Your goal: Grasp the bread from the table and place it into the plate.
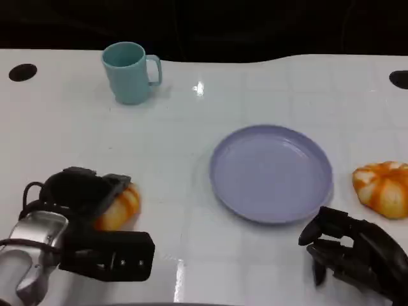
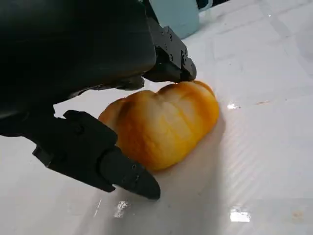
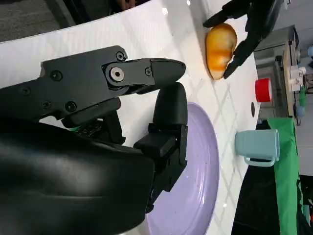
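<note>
Golden-orange and glazed, the bread roll (image 1: 120, 207) is lying on the white surface (image 1: 191, 159) at our lower left, and we are bracketing it with our left hand (image 1: 86, 220). In the left wrist view the roll (image 2: 164, 125) is sitting between one finger (image 2: 168, 61) touching its top and the thumb (image 2: 105, 161) low beside its near flank; whether the hand is already squeezing it, we cannot tell. The roll's long axis is running roughly across the hand's opening, so the fingers are spanning its short width. The lavender plate (image 1: 271, 172) is lying well apart to the right of the roll, empty, and we judge the coming carry to be a lift and a rightward sweep.

Our right hand (image 1: 357, 252) is hovering just off the plate's near right rim, fingers loosely curled and holding nothing. A second roll (image 1: 382, 188) is lying just beyond that hand. A teal mug (image 1: 131, 71) is standing at the far left, clear of the path. The room beyond the surface's far edge is dark.
</note>
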{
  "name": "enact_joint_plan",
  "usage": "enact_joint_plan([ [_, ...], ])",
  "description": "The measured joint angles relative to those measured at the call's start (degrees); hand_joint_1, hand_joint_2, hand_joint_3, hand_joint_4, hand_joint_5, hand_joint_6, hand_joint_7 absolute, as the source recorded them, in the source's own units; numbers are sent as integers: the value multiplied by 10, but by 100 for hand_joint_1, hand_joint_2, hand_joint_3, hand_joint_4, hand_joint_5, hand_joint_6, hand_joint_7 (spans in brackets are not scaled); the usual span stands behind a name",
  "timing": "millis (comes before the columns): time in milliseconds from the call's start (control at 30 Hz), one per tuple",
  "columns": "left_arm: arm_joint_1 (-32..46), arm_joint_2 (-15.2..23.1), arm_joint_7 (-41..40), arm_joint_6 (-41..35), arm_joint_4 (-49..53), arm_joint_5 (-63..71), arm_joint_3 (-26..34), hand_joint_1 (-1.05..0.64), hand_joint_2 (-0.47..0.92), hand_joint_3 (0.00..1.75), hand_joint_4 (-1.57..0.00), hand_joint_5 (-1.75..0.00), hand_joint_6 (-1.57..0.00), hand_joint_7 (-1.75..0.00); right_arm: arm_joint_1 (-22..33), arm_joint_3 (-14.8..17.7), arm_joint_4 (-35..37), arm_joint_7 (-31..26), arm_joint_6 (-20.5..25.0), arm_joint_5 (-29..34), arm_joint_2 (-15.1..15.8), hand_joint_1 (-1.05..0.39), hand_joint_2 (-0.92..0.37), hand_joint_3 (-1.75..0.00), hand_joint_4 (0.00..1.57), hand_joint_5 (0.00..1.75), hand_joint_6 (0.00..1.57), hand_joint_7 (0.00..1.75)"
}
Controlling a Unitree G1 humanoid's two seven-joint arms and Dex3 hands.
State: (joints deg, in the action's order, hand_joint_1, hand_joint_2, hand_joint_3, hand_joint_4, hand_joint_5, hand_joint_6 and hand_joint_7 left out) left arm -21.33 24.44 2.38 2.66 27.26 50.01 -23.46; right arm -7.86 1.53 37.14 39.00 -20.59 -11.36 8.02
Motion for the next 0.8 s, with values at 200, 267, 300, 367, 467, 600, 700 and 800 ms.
enact_joint_plan([
  [200,2,-3,-90,55,34,-36,3,-20,55,122,-78,-173,-63,-166,0,0,-1,1,-2,1,0,-49,-92,-28,65,175,65,139],
  [267,3,-3,-96,62,34,-41,2,-20,54,126,-77,-174,-59,-173,0,0,-1,1,-2,1,0,-49,-92,-28,65,175,65,139],
  [300,3,-3,-97,65,34,-43,2,-20,54,128,-77,-175,-58,-174,0,0,-1,1,-1,1,0,-49,-92,-28,65,175,65,139],
  [367,5,-2,-103,72,33,-43,2,-20,53,129,-77,-175,-58,-174,0,0,-1,1,-1,1,0,-49,-92,-28,65,175,65,139],
  [467,10,-1,-110,76,22,-42,1,-18,47,136,-73,-175,-55,-175,0,0,0,0,-1,1,0,-50,-92,-27,66,175,66,139],
  [600,14,3,-111,71,-14,-37,1,-18,44,143,-75,-175,-56,-169,-2,0,3,0,-4,1,0,-49,-92,-27,66,175,66,139],
  [700,13,3,-111,68,-30,-39,2,-20,46,134,-74,-175,-54,-172,-2,0,4,-1,-5,1,0,-51,-92,-27,66,175,66,139],
  [800,4,3,-111,71,-32,-41,2,-23,54,113,-71,-175,-50,-174,-3,0,7,-1,-13,3,0,-51,-92,-27,66,175,66,138],
])
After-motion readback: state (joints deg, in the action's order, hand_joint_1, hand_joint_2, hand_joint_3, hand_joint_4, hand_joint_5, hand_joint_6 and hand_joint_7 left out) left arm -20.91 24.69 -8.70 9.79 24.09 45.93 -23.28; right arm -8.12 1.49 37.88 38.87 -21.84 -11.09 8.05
